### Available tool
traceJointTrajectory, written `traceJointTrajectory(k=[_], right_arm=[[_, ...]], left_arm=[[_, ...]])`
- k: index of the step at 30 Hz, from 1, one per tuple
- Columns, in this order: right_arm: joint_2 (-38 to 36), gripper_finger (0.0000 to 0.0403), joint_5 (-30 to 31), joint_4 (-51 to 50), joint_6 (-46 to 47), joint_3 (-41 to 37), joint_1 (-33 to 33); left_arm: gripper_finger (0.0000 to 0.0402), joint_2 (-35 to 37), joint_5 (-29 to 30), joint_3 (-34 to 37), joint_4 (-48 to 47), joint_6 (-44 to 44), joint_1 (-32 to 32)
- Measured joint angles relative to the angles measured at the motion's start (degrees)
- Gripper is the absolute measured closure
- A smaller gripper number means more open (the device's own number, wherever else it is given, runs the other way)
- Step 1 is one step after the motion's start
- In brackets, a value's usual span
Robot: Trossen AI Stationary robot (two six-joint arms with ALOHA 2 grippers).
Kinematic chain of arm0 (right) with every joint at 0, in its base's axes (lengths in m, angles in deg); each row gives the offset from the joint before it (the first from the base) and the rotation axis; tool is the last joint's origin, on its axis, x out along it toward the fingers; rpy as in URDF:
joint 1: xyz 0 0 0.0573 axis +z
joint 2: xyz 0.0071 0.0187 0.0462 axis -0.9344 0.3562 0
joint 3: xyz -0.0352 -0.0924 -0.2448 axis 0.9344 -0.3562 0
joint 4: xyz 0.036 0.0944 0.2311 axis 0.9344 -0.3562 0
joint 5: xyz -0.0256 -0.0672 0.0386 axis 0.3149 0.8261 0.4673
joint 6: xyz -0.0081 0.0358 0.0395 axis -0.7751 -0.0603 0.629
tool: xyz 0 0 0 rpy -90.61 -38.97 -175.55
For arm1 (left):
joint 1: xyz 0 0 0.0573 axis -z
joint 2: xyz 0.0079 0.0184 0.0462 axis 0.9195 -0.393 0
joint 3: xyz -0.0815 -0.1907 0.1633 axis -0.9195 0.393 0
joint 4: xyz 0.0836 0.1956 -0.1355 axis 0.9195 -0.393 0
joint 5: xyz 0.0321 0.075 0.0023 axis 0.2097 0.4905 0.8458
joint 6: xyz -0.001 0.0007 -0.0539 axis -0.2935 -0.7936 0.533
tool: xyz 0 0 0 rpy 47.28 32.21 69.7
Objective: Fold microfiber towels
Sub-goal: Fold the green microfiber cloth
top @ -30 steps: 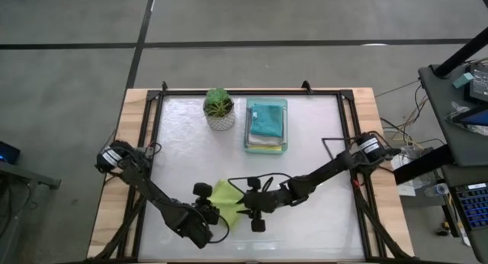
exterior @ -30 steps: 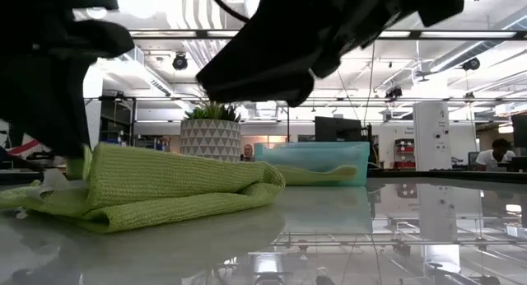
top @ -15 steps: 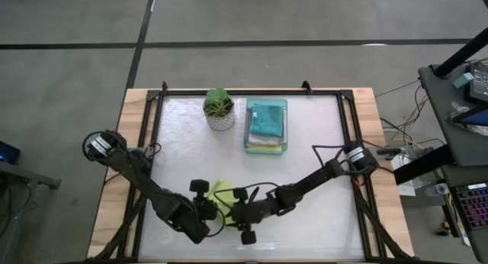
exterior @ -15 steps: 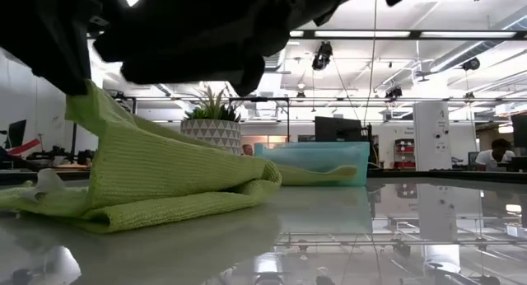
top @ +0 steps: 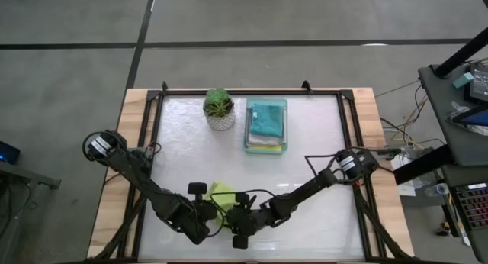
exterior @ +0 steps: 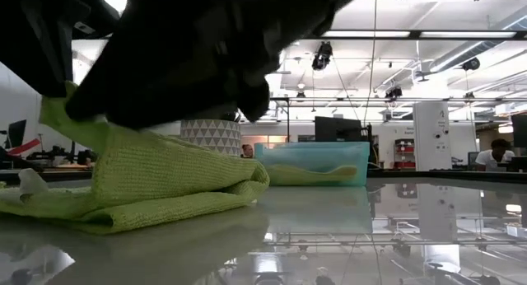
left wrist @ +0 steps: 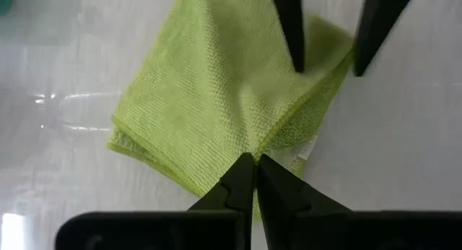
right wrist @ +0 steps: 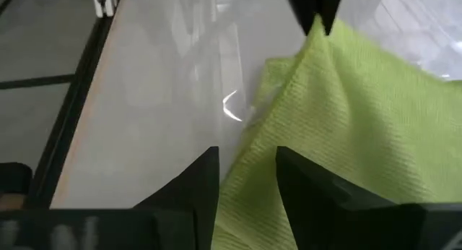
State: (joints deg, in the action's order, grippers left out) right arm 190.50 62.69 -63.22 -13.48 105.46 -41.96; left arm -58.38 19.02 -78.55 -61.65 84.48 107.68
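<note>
A lime green microfiber towel (top: 221,194) lies folded on the table near its front edge, one part drawn up into a peak (exterior: 62,112). My left gripper (left wrist: 254,160) is shut on that peak. My right gripper (right wrist: 245,170) stands open, coming from the right at a slant. Its fingers are on either side of the towel's folded edge (right wrist: 249,199). In the left wrist view one right finger (left wrist: 289,33) is over the cloth and the other (left wrist: 375,26) is beyond its edge. More towels, a teal one (top: 265,119) on top, lie in the mint tray (top: 266,101). My left gripper pinches the lime towel between its two fingertips at its edge (left wrist: 249,145), close to the corner with the white tag (left wrist: 307,149). The fingers come from above, slanting down. The held part is raised in a peak; the rest of the towel lies folded on the table. My right gripper has the towel's folded edge between its open fingers; whether they touch the cloth I cannot tell.
A small potted plant (top: 219,107) stands at the far side, left of the tray. The black frame rails (top: 152,165) run along the table's sides. Bare tabletop lies to the right of the towel (top: 320,172).
My left gripper has risen, staying shut, and has drawn the towel's held part up into a peak while the rest stayed on the table. My right gripper has gone toward the table's left and near edge, over the towel.
</note>
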Motion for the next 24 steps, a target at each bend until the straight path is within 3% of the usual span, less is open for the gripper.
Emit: traceJointTrajectory(k=[7,11,16,24], right_arm=[[1.39,0.0276,4.36,-3.38,0.40,1.94,0.82],[1.37,0.0307,6.13,-6.45,0.57,1.94,0.57],[1.31,0.0385,2.43,-6.50,-1.24,1.94,0.60],[1.24,0.0394,-7.68,-6.41,-3.30,2.25,0.55]], left_arm=[[0.0402,0.00,-1.37,0.00,1.12,-0.07,0.53],[0.0402,0.00,-2.14,0.00,1.16,-0.04,1.54],[0.0402,0.00,-2.18,0.15,3.04,1.23,3.08],[0.0402,-3.10,-5.49,1.26,5.28,1.42,3.93]])
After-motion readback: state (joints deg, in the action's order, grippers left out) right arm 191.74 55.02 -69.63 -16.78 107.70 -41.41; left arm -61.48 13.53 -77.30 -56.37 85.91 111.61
